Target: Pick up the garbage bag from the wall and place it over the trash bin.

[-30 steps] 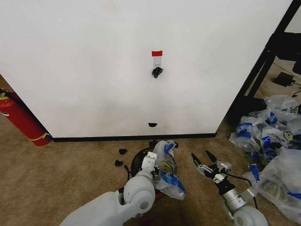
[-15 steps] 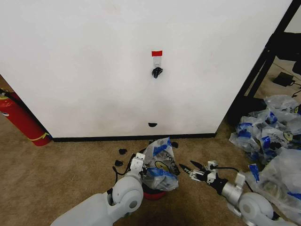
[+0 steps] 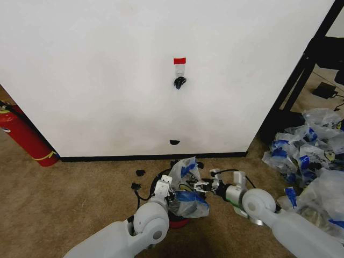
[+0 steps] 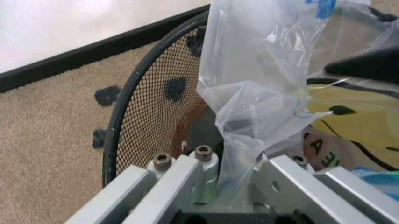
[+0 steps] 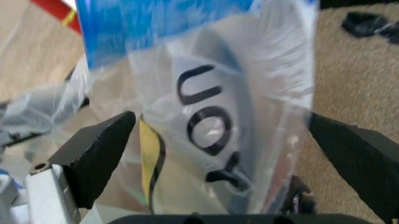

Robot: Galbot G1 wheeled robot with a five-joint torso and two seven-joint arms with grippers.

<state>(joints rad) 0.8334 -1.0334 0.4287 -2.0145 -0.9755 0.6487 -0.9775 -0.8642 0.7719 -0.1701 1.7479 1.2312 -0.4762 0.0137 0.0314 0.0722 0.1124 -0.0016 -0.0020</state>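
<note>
Garbage bag (image 3: 186, 188) bunched upright over trash bin (image 3: 159, 186), below wall (image 3: 107, 80). Left gripper (image 4: 240, 179) clamps a fold at the bin's left rim. Right gripper (image 5: 224, 140), jaws spread wide with the film between them, faces the bag's right side, not closed

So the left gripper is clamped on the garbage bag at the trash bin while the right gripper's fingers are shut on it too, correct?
Not quite. The left gripper is clamped on the garbage bag at the trash bin, but the right gripper is open: the right wrist view shows its fingers spread wide on either side of the bag.
</note>
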